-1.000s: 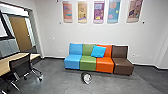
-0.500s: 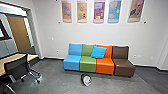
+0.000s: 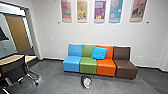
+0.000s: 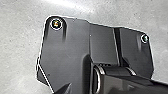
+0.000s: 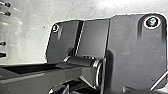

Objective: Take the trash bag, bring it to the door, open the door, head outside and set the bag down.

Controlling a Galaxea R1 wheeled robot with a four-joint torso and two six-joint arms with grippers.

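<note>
Shows in the head view, on the gray floor (image 3: 57, 83) in front of the green seat (image 3: 88, 66) and apart from it, what may be the trash bag (image 3: 86, 82) — rounded, dark with a pale patch, too small to name for sure. Cannot tell, for left gripper or right gripper, whether released, clenched or grasping anything. Also takes in the blue seat (image 3: 72, 66), orange seat (image 3: 106, 66) and brown seat (image 3: 125, 68) of the same row, a bright blue cushion (image 3: 99, 52) leaning on the backs, and, off to the left, a table (image 3: 8, 61), a dark chair (image 3: 15, 66) and a wood-toned door (image 3: 18, 33).
</note>
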